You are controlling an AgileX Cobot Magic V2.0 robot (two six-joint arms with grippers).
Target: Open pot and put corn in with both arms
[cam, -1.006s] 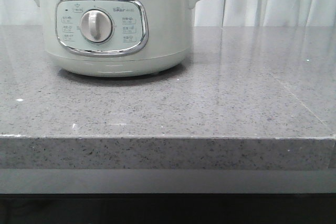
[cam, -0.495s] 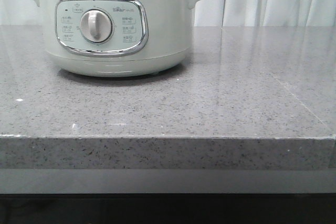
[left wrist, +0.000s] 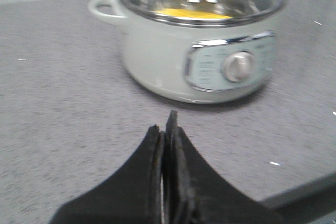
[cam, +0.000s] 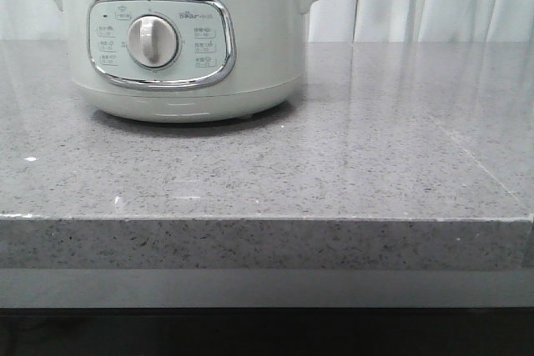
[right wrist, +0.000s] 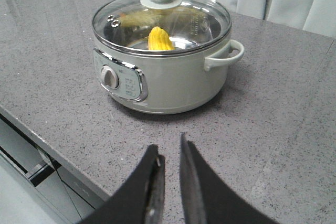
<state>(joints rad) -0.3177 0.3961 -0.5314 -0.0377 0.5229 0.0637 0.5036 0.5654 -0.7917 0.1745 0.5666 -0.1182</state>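
Currently the yellow corn cob [right wrist: 160,39] lies under the glass lid [right wrist: 161,19] of the pale grey-green round electric pot [right wrist: 163,72], ahead of both end effectors. The left end effector [left wrist: 167,129] is pressed together and empty; the right end effector [right wrist: 169,153] is narrowly parted and empty. Risk: an arm swinging forward would knock the pot across the grey speckled desk [right wrist: 294,108].

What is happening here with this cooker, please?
Nothing is being handled at this moment. The pot stands on the grey counter with its glass lid on, and the corn is already inside, visible through the glass. The left pincer is shut and empty, the right pincer is slightly open and empty, and both are away from the pot. The job looks finished.
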